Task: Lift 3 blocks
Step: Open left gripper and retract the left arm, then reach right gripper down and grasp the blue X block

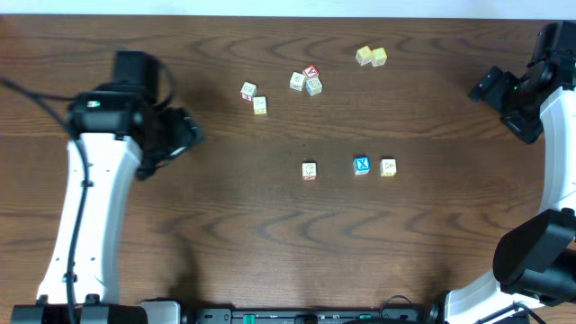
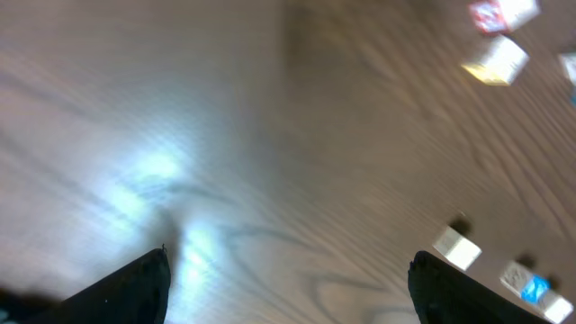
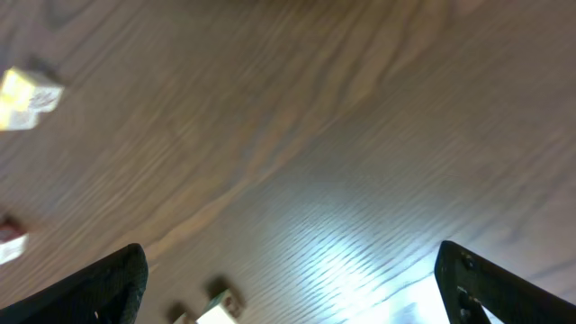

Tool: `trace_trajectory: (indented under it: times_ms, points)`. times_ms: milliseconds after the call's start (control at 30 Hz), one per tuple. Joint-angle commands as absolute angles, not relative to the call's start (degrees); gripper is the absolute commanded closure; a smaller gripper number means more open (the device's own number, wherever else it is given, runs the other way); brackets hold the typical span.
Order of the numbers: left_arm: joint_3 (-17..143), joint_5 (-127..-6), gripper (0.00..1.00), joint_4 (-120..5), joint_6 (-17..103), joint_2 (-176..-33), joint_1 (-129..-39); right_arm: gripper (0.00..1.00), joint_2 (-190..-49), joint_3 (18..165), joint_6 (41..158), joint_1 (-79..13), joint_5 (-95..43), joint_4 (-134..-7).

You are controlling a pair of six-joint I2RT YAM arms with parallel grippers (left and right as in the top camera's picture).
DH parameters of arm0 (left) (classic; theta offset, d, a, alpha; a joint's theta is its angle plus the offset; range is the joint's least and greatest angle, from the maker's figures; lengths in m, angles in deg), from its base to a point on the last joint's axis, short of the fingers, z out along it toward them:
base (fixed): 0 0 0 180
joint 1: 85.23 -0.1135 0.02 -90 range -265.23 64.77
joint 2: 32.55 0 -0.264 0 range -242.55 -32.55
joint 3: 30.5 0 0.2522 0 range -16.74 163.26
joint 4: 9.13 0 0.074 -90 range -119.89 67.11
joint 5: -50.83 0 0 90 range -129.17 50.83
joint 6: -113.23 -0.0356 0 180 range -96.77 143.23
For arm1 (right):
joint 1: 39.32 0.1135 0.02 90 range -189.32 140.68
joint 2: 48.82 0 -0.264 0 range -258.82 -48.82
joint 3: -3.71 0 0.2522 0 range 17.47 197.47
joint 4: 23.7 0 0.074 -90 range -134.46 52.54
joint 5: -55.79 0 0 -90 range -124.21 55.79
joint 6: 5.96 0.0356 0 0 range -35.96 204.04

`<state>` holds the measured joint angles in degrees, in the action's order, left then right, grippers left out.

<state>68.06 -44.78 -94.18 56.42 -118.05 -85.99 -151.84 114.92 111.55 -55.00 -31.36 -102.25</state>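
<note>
Three small blocks lie in a row on the dark wooden table: a cream one with red trim point(image 1: 309, 171), a blue one with a white X point(image 1: 362, 166) and a cream one with yellow trim point(image 1: 388, 167). My left gripper point(image 1: 187, 135) hangs well to their left, open and holding nothing. Its wrist view shows the open left gripper point(image 2: 288, 290) over bare wood, with the cream block point(image 2: 457, 248) and the blue block point(image 2: 527, 285) blurred at the lower right. My right gripper point(image 1: 489, 85) is far right, up and away from the row. The open right gripper point(image 3: 288, 288) frames bare table.
A pale yellow pair of cubes point(image 1: 371, 57) sits at the back, also seen as the blurred yellow pair point(image 3: 22, 97). A cluster with a red-topped cube point(image 1: 307, 80) and another pair point(image 1: 254, 97) lie behind the row. A small pale cube point(image 3: 220, 310) shows by the right fingers.
</note>
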Motion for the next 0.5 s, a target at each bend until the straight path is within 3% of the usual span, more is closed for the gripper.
trace_trajectory:
  times_ms: [0, 100, 200, 333, 467]
  points:
    - [68.78, -44.47, 0.15, -95.88, 56.53, -117.85, -89.86, 0.01, -152.1, 114.96, 112.91, -55.72, -20.1, -104.05]
    - [68.78, -44.47, 0.15, -96.93, 56.5, -117.85, -92.13, 0.01, -152.1, 114.96, 111.27, -55.59, -8.65, -104.44]
    - [68.78, -44.47, 0.15, -97.04, 56.53, -117.85, -92.61, 0.01, -152.12, 114.87, 101.15, -52.77, -3.29, -105.86]
    - [68.78, -44.47, 0.15, -97.02, 56.53, -117.85, -92.61, 0.01, -152.25, 113.54, 98.83, -44.77, -15.27, -109.73]
    - [68.78, -44.47, 0.15, -97.02, 56.53, -117.85, -92.61, 0.01, -152.34, 108.05, 102.44, -35.06, -25.63, -105.73]
